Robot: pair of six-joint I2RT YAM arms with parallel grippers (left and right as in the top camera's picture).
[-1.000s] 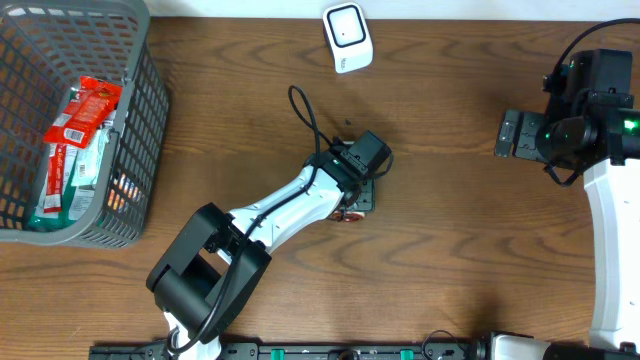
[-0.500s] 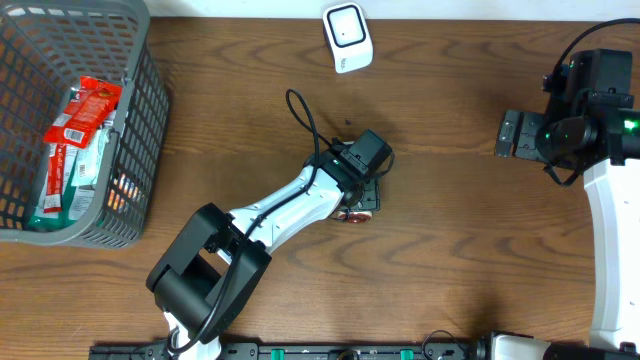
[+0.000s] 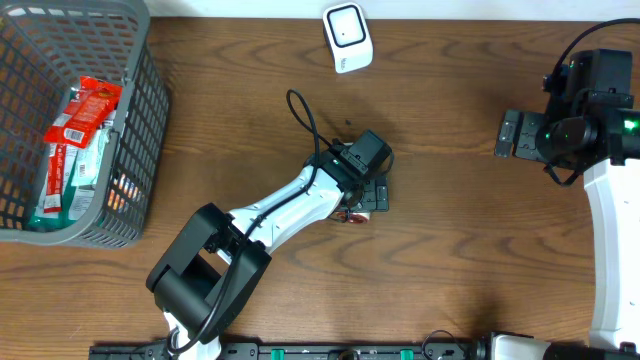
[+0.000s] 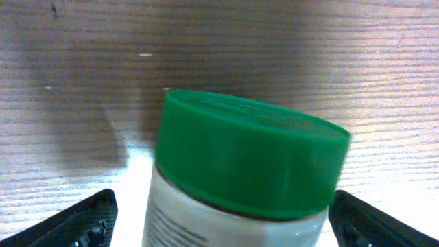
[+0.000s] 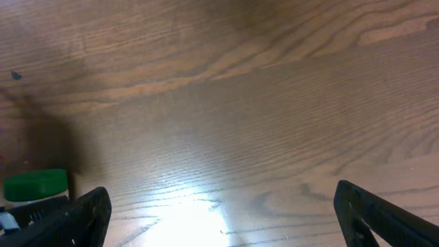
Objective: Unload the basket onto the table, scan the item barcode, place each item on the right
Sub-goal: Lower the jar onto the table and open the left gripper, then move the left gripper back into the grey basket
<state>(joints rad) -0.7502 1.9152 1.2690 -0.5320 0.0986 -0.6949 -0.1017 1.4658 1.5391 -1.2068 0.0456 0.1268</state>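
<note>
Left wrist view has the jar (image 4: pixel 206 226) with its green lid (image 4: pixel 250 165) sitting between the two fingers of the left claw (image 4: pixel 223 219). The jaws stand wide apart. The left finger (image 4: pixel 68 223) is clear of the glass with bare table showing in the gap, and the other finger is just beside the lid's edge. Nothing is gripped. A printed label runs down the side of the jar, too blurred to read.

From overhead, the left claw (image 3: pixel 368 197) hangs over the jar (image 3: pixel 350 214) near the middle of the table (image 3: pixel 450 260), hiding most of it. The right claw (image 3: pixel 512 135) is well apart at the table's right edge. Its wrist camera shows its jaws fully spread over bare wood (image 5: pixel 223 213), holding nothing, with the jar (image 5: pixel 34 189) small, lying on its side, in the lower left corner.

The table is brown wood with a strong grain and a glare patch. A white scanner (image 3: pixel 347 37) lies at the far edge, well away from the jar. A grey wire basket (image 3: pixel 140 120) stands at the far left with red and green packets (image 3: pixel 80 115) inside.
</note>
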